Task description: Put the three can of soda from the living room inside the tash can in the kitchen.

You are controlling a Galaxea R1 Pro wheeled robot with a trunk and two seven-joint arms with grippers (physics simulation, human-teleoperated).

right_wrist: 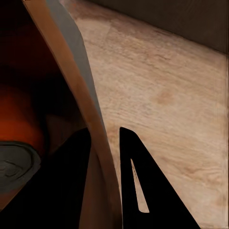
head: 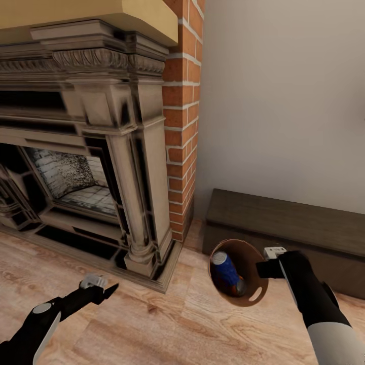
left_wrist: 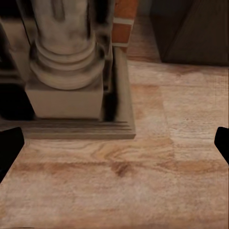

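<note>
One blue soda can [head: 226,271] lies inside trash can [head: 253,299], tilted above wood floor [head: 167,324] beside fireplace [head: 101,167]. Right gripper [head: 264,267] pinches bin rim. Left gripper [head: 101,286] spread, empty, well apart.

A big fireplace [head: 86,152] fills the left half of the frame. Its frame is grey-brown stone with carved leaves along the top and a round column [head: 139,203] on its right side. Inside, the back is pale grey brick with black soot. A yellow shelf [head: 86,17] sits across the upper left. Red brick [head: 181,116] runs up beside the fireplace, in the middle of the frame. A plain light wall [head: 284,101] covers the upper right. Below it, at the lower right, a long dark brown box [head: 304,225] sits on the floor against the wall. The floor [head: 167,329] is light wood planks across the bottom.
</note>
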